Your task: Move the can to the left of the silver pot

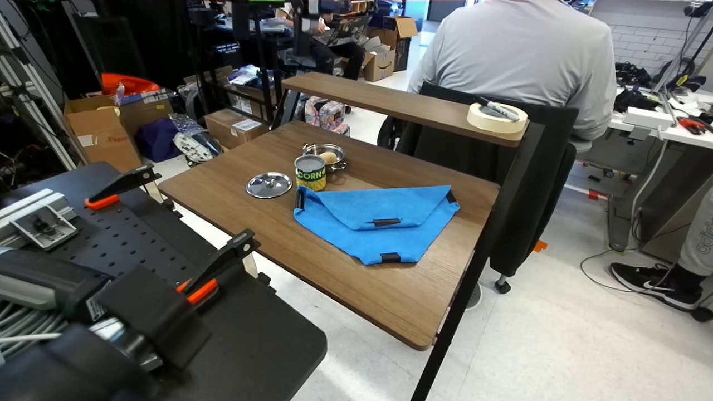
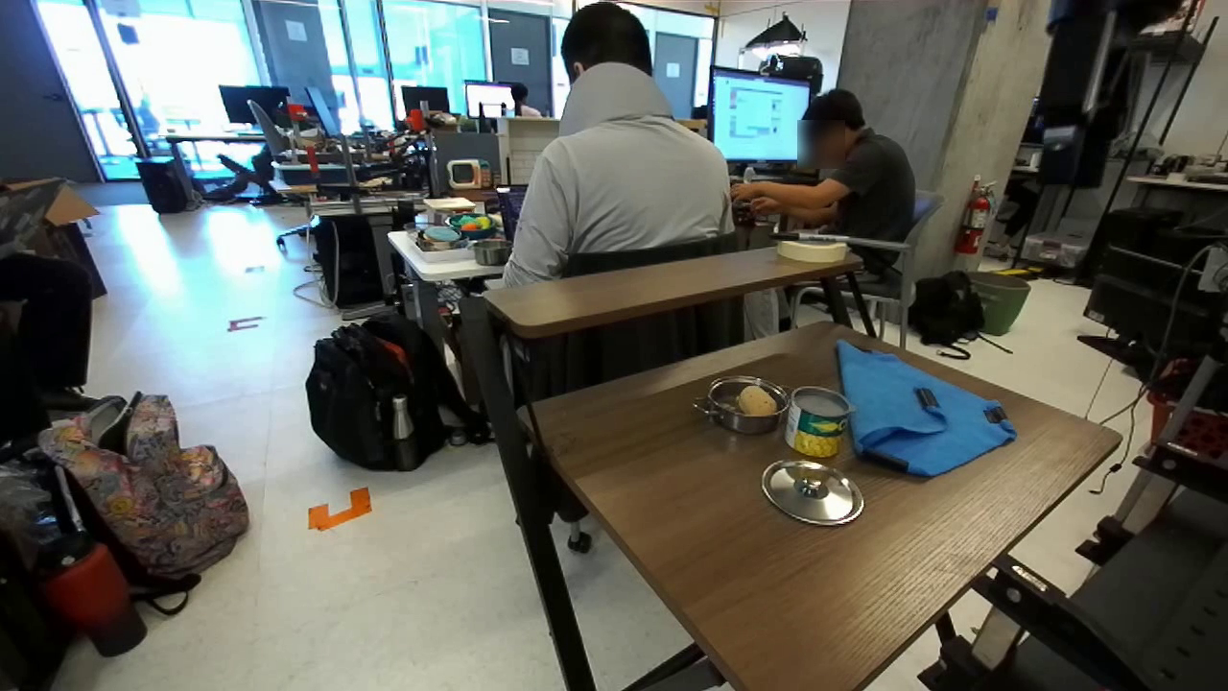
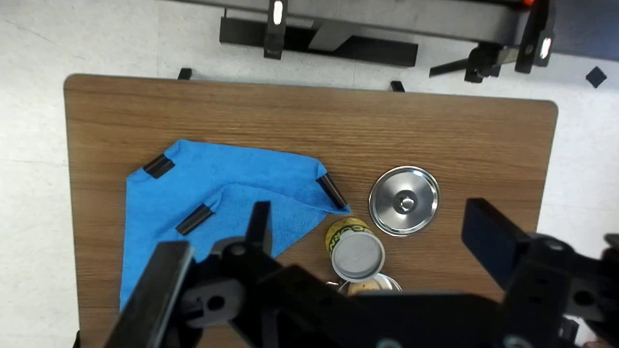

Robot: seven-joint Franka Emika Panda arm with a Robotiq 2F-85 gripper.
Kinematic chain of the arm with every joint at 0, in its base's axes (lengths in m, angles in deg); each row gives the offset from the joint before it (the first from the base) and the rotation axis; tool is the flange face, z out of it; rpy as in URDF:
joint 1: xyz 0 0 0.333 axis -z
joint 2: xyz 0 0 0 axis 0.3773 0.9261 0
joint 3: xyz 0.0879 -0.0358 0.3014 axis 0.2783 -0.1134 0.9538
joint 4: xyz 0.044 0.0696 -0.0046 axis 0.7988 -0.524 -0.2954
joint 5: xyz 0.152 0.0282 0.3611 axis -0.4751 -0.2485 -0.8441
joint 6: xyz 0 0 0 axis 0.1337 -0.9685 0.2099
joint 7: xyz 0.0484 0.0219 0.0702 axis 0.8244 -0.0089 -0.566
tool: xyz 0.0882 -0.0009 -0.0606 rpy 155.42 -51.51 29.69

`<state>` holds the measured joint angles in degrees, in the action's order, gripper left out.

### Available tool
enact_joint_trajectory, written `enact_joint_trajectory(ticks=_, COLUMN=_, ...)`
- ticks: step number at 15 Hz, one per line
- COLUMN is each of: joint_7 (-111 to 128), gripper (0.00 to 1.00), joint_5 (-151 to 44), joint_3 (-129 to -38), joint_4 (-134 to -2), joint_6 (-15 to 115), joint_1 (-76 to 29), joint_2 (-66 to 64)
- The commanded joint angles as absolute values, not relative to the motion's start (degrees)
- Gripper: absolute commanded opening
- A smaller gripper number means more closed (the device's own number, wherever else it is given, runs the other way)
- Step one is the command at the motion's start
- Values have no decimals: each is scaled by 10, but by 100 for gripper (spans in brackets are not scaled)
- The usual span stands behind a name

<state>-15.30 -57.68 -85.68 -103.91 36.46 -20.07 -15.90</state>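
Observation:
The can (image 1: 310, 177) is a short corn tin with a grey top and a yellow and dark green label. It stands upright on the table between the pot and the blue cloth, and also shows in an exterior view (image 2: 817, 422) and the wrist view (image 3: 355, 256). The silver pot (image 2: 739, 420) stands close beside it with a tan, rounded item inside. In the wrist view the pot (image 3: 390, 282) is mostly hidden by the can and gripper. My gripper (image 3: 369, 208) is open and empty, above the table, with the can below between its spread fingers.
A flat silver lid (image 3: 404, 201) lies near the can. A blue cloth (image 1: 367, 223) with black strips lies folded beside the can. A raised shelf (image 1: 390, 106) runs along one table side and holds a tape roll (image 1: 497, 125) with a marker. A person (image 2: 633, 173) sits behind it.

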Motion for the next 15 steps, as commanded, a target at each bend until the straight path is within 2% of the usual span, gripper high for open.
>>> enact_joint_trajectory(ticks=1, joint_7=-155, gripper=100, joint_5=-607, joint_3=-839, joint_4=-1023, joint_6=463, joint_1=-194, joint_2=-85)
enact_joint_trajectory(ticks=7, joint_7=-130, gripper=100, joint_5=-604, joint_3=-810, joint_4=-1005, joint_6=630, joint_1=-188, joint_2=39)
enact_joint_trajectory(ticks=15, joint_7=-99, gripper=100, joint_5=-565, joint_3=-790, joint_4=-940, joint_6=660, joint_1=-201, joint_2=157)
